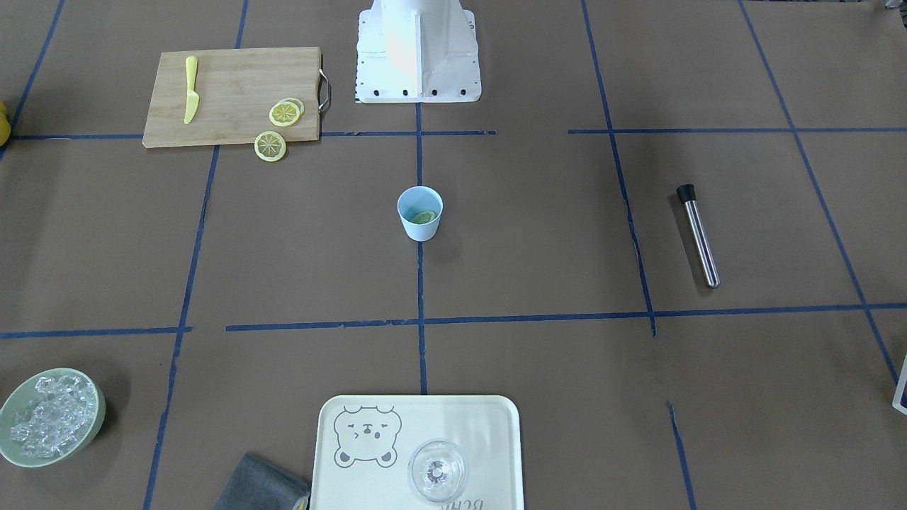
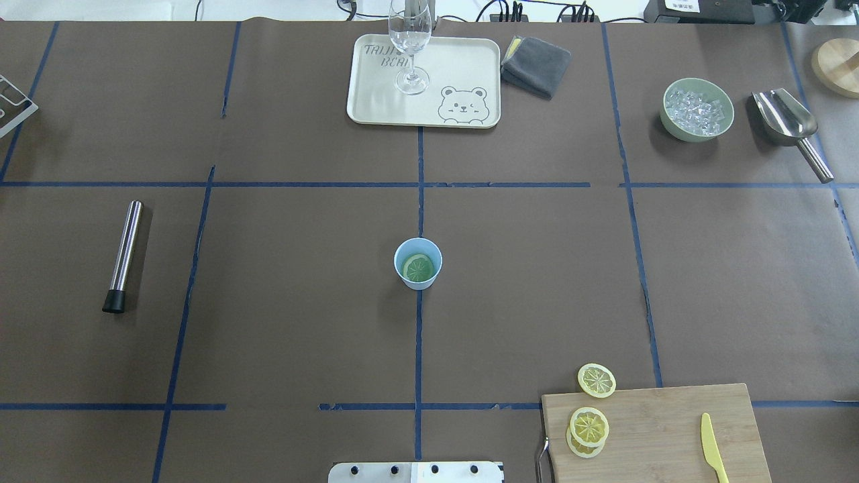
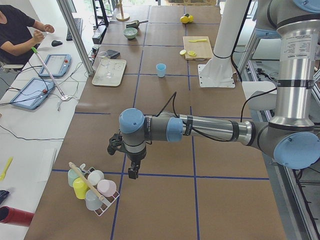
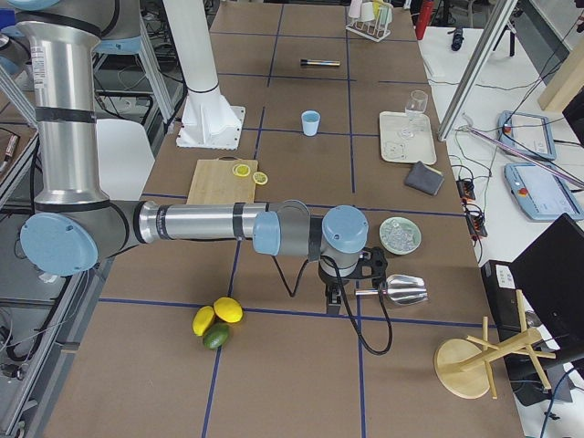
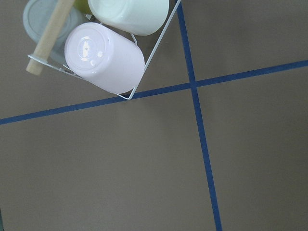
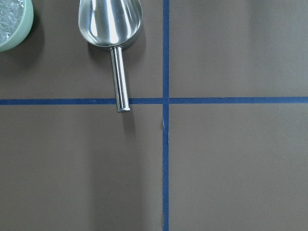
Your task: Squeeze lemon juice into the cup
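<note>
The task seems nearly done, because one lemon slice (image 2: 419, 268) lies inside the cup (image 2: 420, 284) in the middle of the table (image 2: 282, 315), while the left gripper (image 3: 131, 171) and the right gripper (image 4: 334, 296) hang well apart from it near the table ends, and whether they are open or closed cannot be told.

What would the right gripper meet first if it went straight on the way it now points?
Probably the bare brown table, near the blue tape crossing. The right gripper points down with nothing seen beneath it. The metal scoop lies just to one side, though depth is unclear.
</note>
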Motion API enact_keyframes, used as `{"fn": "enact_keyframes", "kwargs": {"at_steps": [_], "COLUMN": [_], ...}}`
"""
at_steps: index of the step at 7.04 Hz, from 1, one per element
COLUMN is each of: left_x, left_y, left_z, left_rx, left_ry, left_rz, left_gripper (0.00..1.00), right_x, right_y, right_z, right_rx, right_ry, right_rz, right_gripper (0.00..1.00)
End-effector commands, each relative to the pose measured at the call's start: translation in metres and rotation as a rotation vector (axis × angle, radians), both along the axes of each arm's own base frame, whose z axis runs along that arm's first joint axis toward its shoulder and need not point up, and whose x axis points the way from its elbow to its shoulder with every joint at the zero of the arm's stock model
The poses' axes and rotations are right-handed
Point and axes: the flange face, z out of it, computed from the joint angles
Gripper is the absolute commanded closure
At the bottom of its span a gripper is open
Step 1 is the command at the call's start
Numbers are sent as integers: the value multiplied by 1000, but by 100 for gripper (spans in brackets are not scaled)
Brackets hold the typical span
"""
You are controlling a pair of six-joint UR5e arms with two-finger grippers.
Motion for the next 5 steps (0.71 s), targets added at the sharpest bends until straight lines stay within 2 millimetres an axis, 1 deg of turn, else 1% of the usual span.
{"fn": "enact_keyframes", "kwargs": {"at_steps": [1, 5], "left_x": [0, -1], "left_y": [0, 1], "left_z": [0, 0], "left_rx": [0, 0], "left_ry": [0, 0], "left_rz": [-1, -3], "left_gripper": [0, 0], "right_x": [0, 0], "right_y": [-2, -4], "right_z": [-2, -5], "right_rx": [3, 5], "right_ry": [0, 0], "right_rz": [1, 4], "right_gripper": [0, 0]}}
